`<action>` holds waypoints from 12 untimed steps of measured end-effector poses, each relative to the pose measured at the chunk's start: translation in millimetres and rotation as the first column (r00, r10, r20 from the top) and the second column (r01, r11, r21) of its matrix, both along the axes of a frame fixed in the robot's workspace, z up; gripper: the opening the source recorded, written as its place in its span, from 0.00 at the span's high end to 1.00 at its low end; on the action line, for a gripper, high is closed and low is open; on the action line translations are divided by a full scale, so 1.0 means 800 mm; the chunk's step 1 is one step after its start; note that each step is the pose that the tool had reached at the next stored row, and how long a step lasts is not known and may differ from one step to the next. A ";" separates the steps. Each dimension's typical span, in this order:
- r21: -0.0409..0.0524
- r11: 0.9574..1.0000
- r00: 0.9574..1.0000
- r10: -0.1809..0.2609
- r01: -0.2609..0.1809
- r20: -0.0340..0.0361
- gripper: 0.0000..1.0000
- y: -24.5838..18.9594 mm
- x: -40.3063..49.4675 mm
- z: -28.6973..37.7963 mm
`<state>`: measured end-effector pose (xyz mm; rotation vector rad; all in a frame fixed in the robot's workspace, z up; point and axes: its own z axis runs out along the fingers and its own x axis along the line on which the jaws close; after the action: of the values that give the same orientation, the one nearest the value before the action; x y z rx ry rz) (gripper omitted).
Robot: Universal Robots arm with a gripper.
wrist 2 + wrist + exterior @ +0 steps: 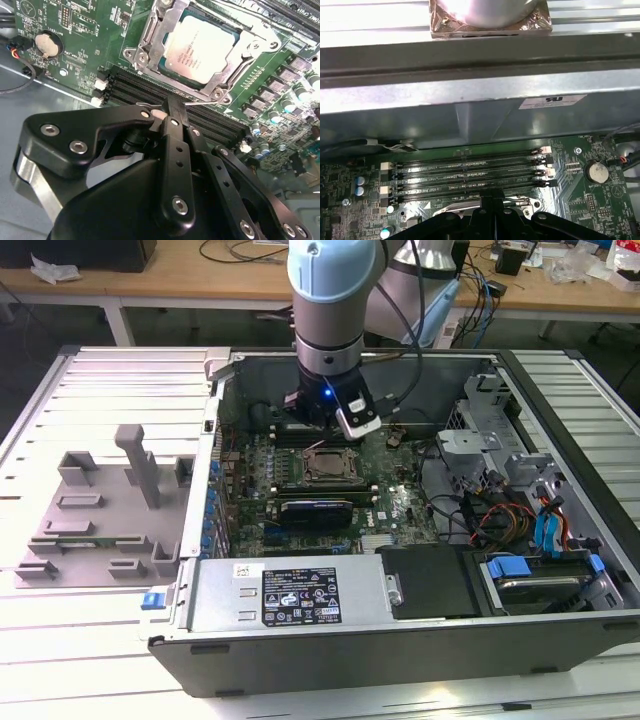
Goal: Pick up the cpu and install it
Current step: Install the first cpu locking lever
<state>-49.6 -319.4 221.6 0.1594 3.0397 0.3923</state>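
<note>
Fingers (176, 114) of the gripper (174, 107) are drawn together in the second wrist view, their black tips meeting with no gap. A thin wire lever (202, 104) runs right at those tips, though I cannot tell whether they pinch it or only touch it. They hold no chip. Just beyond the tips lies the cpu (200, 47), a flat square with a shiny silver top bearing small dark print and a thin greenish rim. It sits flat in its socket with the metal frame (150, 35) closed around its edges. Between the gripper and the socket run the black memory slots (135, 85). A round coin battery (44, 45) sits off to one side on the green motherboard (75, 25). In the first wrist view the gripper (492, 199) shows as a dark shape over the edge of the socket frame (452, 207). Past it are the memory slots (470, 172), the coin battery (596, 172) and the grey wall of the computer case (470, 110). In the exterior view the arm (330, 300) reaches straight down into the open computer case (400, 640). Its gripper (318, 432) is low over the motherboard (400, 502), just behind the cpu (327, 467), which shows as a small square inside the socket. A grey plastic holder (100, 510) stands on the table (60, 640) toward the exterior view's left, right beside the case.
</note>
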 end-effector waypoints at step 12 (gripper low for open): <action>-0.049 0.996 0.997 -0.080 0.080 0.001 0.89 0.0086 -0.002 -0.0122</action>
<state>-51.1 -312.6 211.8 0.2767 3.0285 0.3115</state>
